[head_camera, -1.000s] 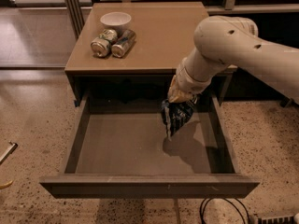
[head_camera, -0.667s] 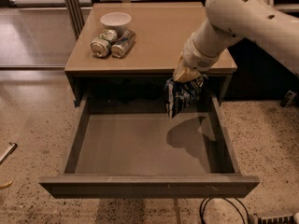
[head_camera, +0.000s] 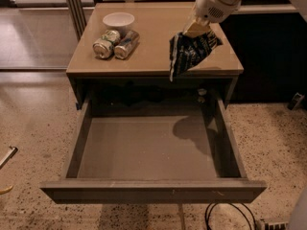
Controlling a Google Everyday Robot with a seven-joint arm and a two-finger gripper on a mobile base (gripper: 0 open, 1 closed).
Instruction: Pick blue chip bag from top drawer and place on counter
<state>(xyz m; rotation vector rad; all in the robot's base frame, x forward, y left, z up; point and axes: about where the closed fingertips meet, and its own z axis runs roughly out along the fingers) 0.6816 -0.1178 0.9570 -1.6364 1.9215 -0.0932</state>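
Observation:
My gripper [head_camera: 196, 30] is shut on the top of the blue chip bag [head_camera: 189, 51], a crumpled dark blue foil bag with white markings. The bag hangs in the air over the front right part of the tan counter [head_camera: 158, 42], its lower tip near the counter's front edge. The top drawer [head_camera: 148, 147] stands pulled out below, its grey floor bare, with the bag's shadow on the right side of the floor. My white arm comes in from the top right.
Two silver-green cans [head_camera: 115, 43] lie on their sides at the counter's left, with a white bowl [head_camera: 118, 20] behind them. Speckled terrazzo floor [head_camera: 33, 128] surrounds the cabinet. A cable [head_camera: 225, 214] lies on the floor under the drawer front.
My gripper has lifted the blue chip bag up out of the drawer and carried it back, from inside the drawer's right side to above the counter's front right.

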